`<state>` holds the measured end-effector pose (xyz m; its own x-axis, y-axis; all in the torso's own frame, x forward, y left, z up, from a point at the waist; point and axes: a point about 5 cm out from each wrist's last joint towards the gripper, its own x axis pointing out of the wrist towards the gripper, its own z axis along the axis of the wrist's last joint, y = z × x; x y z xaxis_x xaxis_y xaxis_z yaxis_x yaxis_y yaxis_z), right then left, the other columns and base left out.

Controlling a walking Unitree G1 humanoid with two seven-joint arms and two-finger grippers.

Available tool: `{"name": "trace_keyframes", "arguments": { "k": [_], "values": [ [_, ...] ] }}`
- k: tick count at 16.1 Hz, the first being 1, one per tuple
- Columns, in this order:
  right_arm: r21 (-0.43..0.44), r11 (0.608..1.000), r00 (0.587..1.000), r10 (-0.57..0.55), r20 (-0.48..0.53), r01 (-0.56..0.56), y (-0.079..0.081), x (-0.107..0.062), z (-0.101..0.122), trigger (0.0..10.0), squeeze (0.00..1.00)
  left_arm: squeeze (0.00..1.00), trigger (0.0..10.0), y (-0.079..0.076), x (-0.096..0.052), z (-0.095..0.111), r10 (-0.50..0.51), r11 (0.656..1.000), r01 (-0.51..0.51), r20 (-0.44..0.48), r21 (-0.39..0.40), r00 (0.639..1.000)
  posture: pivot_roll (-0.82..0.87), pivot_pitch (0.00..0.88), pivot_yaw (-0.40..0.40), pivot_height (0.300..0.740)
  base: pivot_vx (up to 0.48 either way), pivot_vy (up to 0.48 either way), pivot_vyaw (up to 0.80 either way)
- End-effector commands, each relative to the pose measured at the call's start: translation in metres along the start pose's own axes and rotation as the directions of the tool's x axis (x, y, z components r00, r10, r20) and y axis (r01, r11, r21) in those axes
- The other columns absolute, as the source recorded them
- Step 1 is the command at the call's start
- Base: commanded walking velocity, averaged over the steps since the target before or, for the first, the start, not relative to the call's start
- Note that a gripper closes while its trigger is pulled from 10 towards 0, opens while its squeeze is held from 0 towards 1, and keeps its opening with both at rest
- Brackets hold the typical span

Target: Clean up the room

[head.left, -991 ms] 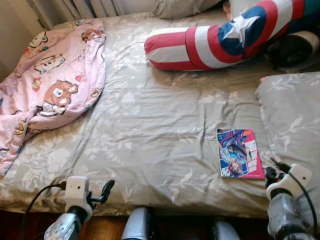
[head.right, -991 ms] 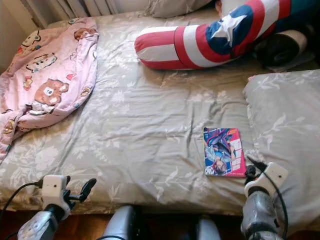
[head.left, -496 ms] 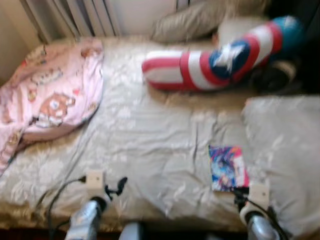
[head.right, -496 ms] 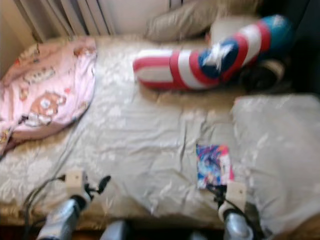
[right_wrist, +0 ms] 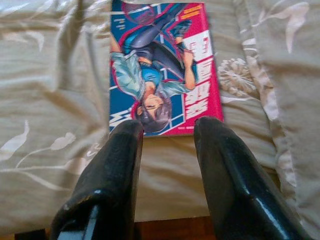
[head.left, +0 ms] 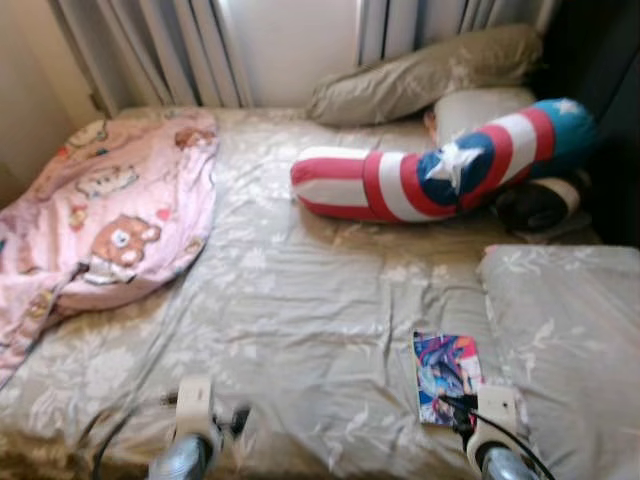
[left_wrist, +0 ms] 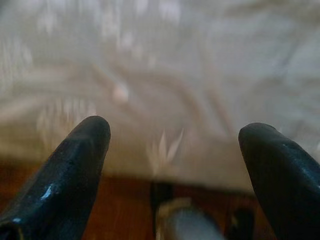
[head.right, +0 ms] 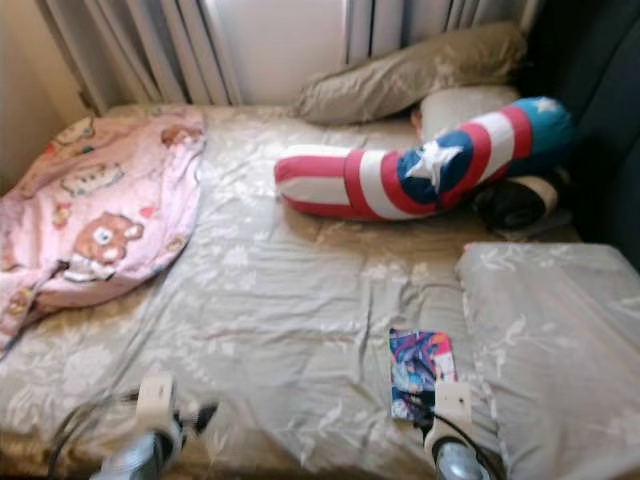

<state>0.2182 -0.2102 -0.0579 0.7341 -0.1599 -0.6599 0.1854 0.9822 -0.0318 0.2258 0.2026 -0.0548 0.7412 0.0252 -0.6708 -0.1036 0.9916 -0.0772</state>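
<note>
A colourful comic book lies flat on the grey floral bed sheet, near the bed's front edge on the right. My right gripper is open just short of the book's near edge, holding nothing. In the left eye view the right gripper sits low, right at the book's front edge. My left gripper is open wide over the bed's front edge, also empty, and it appears at lower left.
A pink cartoon blanket lies crumpled on the bed's left side. A red, white and blue star bolster lies across the back, with grey pillows behind it. A folded grey quilt fills the right. Curtains hang behind.
The whole picture has shifted: the camera now takes in the curtains and far pillows, and both arms sit lower in it. Nothing on the bed has moved.
</note>
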Motion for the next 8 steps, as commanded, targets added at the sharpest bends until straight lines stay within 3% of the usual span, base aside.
{"name": "trace_keyframes", "arguments": {
  "k": [1, 2, 4, 6, 8],
  "values": [
    [-0.019, 1.000, 0.999, 0.017, -0.044, -0.018, 0.005, -0.002, -0.011, 10.0, 0.00, 0.00, 10.0, 0.005, -0.004, -0.015, 0.035, 0.999, -0.035, -0.061, -0.005, 0.998, -0.06, 0.000, 0.003, 0.740, 0.000, 0.000, 0.00],
    [-0.028, 0.999, 0.999, 0.019, -0.044, -0.020, 0.006, -0.004, -0.014, 10.0, 0.00, 0.00, 10.0, 0.004, -0.004, -0.015, 0.037, 0.999, -0.038, -0.060, -0.010, 0.997, -0.06, 0.000, 0.002, 0.740, 0.000, 0.000, 0.00],
    [0.040, 0.998, 0.997, -0.039, -0.066, 0.042, 0.005, -0.007, -0.023, 10.0, 0.00, 0.00, 10.0, 0.001, -0.003, -0.014, 0.036, 0.999, -0.037, -0.047, -0.023, 0.998, -0.05, 0.000, -0.005, 0.740, 0.000, 0.000, 0.73],
    [-0.025, 1.000, 0.996, 0.015, -0.087, -0.017, 0.013, -0.008, -0.028, 10.0, 0.00, 0.00, 10.0, 0.000, -0.002, -0.013, 0.040, 0.999, -0.041, -0.048, -0.015, 0.998, -0.05, 0.000, -0.003, 0.740, 0.000, 0.000, 0.80],
    [-0.036, 0.999, 0.996, 0.027, -0.091, -0.031, 0.016, -0.008, -0.029, 10.0, 0.00, 0.00, 10.0, 0.000, -0.002, -0.012, 0.033, 0.999, -0.033, -0.049, 0.003, 0.998, -0.05, 0.000, 0.005, 0.740, 0.000, 0.000, 0.80]
  ]
}}
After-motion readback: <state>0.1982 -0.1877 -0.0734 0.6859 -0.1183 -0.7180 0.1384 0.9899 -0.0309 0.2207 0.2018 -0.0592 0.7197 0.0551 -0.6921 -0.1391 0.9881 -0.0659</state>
